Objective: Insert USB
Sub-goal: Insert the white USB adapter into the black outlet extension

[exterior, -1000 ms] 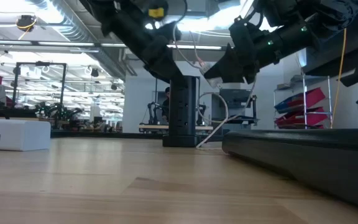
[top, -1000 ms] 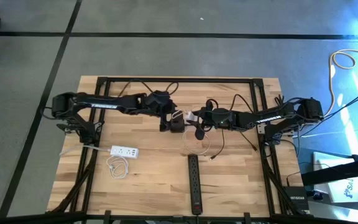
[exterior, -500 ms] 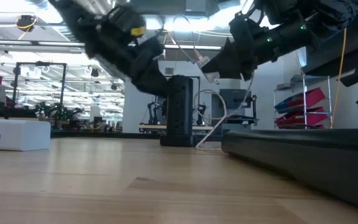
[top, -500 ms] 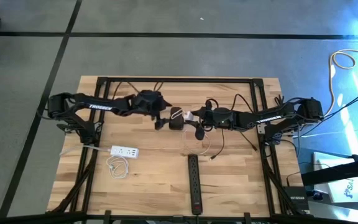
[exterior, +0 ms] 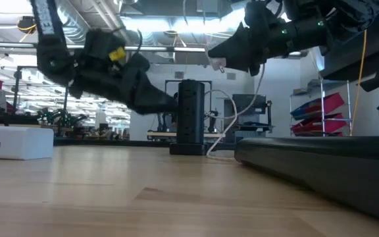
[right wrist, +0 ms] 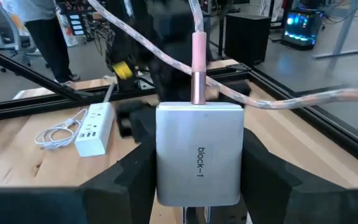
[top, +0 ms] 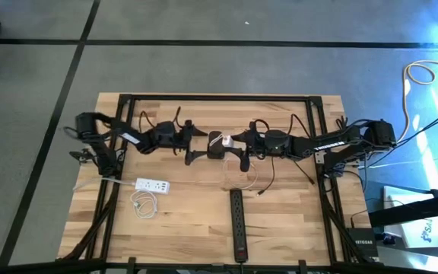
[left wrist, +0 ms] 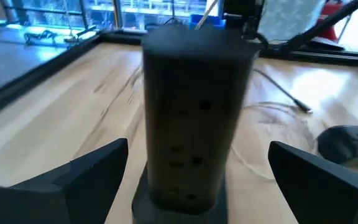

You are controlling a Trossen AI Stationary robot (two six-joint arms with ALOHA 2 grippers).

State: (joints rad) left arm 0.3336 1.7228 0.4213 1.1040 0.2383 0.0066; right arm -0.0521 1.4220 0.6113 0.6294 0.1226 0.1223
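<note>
A black tower power strip (top: 217, 144) stands upright on its base at the middle of the table; the left wrist view shows it head-on (left wrist: 194, 118). My left gripper (top: 195, 145) is open beside it on the table's left. One finger (left wrist: 73, 180) stands on either side of the tower, with gaps between. My right gripper (top: 234, 144) hovers just right of the tower, shut on a white charger block (right wrist: 199, 152). A pink USB cable (right wrist: 199, 59) is plugged into the block's top face. The cable's slack loops on the table (top: 243, 175). My right gripper pinches the charger block by its two opposite side faces (right wrist: 164, 168) between its two fingers. The fingers come roughly level from the table's right. The block is lifted clear, higher than the tower's top (exterior: 216, 64), and the pink cable trails off it, slack.
A white power strip (top: 152, 185) and a coiled white cable (top: 143, 204) lie near the left front. A long black power strip (top: 238, 224) lies toward the near edge at the middle. Black leads run along the table's far part.
My left gripper has come down from above the tower and drawn back toward the table's left edge. It has tipped from pointing steeply down to nearly level and stays open. My right gripper has tipped up slightly, so the block sits a little higher.
</note>
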